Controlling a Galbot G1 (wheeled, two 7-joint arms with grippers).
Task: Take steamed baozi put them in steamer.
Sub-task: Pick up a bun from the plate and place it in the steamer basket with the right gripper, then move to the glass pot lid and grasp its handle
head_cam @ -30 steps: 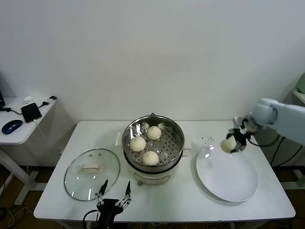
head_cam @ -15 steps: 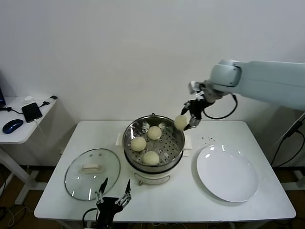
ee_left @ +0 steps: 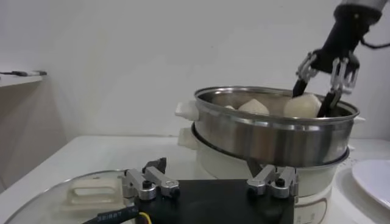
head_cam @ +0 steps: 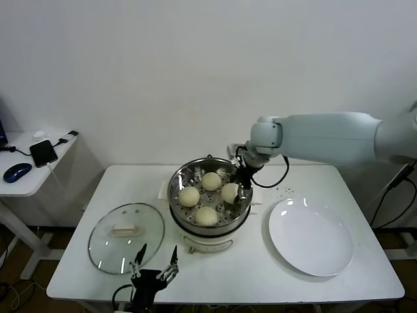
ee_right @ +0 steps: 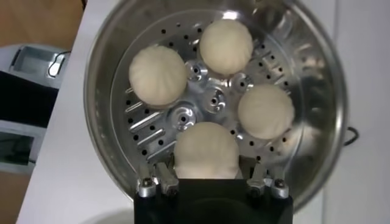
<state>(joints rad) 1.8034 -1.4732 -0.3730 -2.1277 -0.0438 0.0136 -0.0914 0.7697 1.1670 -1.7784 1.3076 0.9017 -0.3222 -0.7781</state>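
the right gripper (head_cam: 235, 189) is down inside the steamer (head_cam: 179, 177), fingers clamped on the fourth baozi (head_cam: 230, 192) at the right of the tray. three more baozi (ee_right: 226, 46) sit there, one to the far side, one left, one near. i'd say ease it onto the perforated tray, open just enough to let go, then lift straight up, since the steel rim is just right of the fingers. the plate (head_cam: 311, 237) on the right is bare. the left gripper (head_cam: 155, 266) waits spread wide at the near edge, beside the glass lid (head_cam: 126, 229).
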